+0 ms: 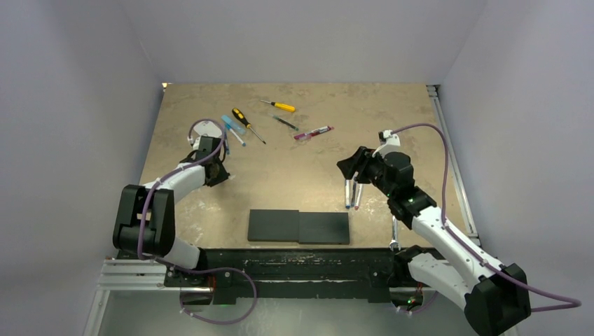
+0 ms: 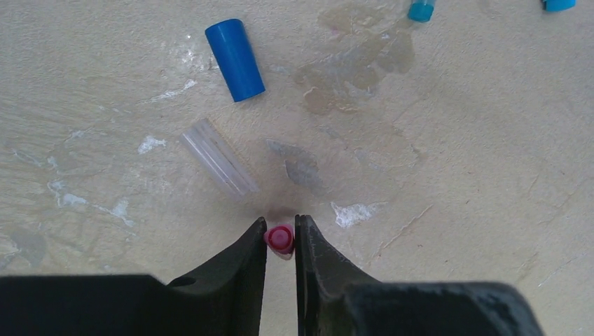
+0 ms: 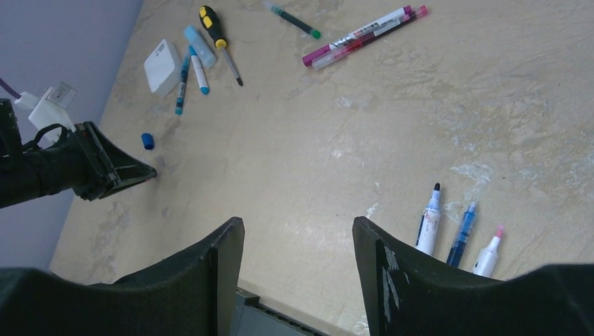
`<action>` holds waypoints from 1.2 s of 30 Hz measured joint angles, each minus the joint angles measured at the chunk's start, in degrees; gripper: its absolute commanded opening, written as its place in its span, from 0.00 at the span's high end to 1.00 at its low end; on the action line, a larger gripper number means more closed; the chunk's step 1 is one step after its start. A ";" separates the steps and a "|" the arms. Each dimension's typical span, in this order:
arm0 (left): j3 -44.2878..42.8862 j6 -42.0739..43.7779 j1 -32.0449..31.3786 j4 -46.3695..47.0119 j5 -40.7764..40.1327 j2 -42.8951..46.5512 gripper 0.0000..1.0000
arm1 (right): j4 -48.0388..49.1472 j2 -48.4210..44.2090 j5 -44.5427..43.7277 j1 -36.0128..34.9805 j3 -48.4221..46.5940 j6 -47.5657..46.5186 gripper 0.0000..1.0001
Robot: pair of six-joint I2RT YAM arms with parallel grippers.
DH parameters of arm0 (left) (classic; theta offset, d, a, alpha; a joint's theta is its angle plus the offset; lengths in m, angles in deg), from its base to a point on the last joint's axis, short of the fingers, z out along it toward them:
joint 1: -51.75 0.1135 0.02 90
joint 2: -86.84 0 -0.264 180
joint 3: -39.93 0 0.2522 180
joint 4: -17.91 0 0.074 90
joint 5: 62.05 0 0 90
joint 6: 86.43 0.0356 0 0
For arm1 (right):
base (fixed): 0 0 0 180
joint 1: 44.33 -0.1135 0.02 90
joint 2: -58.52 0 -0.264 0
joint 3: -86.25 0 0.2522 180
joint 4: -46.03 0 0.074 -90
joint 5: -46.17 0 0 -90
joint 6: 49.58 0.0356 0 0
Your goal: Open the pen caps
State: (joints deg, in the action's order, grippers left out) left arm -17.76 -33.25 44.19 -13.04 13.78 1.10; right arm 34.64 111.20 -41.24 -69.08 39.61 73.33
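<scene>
1. Left wrist view shows a pink cap (image 2: 280,241) standing end-on between the tips of the left gripper (image 2: 281,225). The fingers are almost together and touch the cap on both sides, so it is pinched, with no pen in it.
2. I cannot tell whether the cap's base rests on the desk (image 2: 455,175). A shadow lies on the surface just beyond it.
3. A clear cap (image 2: 218,156) lies just past the fingertips and a blue cap (image 2: 235,59) lies farther on. Both are loose and flat, toward the desk's left edge.
4. The step in hand appears to be setting this pulled cap down beside the others. To do it well, bring the cap low until it meets the surface and part the fingers only slightly. Then lift straight up, so that the cap neither rolls nor gets flicked, and keep the fingers off the clear cap.
5. The right gripper (image 3: 298,222) hangs over the desk's right half with its fingers wide apart, holding nothing. Just on its near side, three open pens (image 3: 462,234) lie side by side with bare tips.
6. Two magenta pens (image 3: 364,31) near the far edge look capped, so the task seems only partly done.
</scene>
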 measured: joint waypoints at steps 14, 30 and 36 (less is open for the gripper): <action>-1.31 0.00 -0.37 -0.15 1.55 0.37 0.62 | -0.04 0.66 -0.55 0.00 -2.51 -0.15 0.39; 7.13 -5.90 -13.00 12.81 13.07 28.55 0.52 | -0.11 45.13 -11.28 -1.73 -29.66 3.26 0.42; 9.03 -6.08 -13.11 10.40 14.21 30.51 0.53 | -4.42 55.67 -16.39 -2.64 -40.68 2.38 0.45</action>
State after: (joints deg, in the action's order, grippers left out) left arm -8.73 -39.32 31.08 -2.64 27.98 31.62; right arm 30.23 166.87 -57.64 -71.73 -1.07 75.71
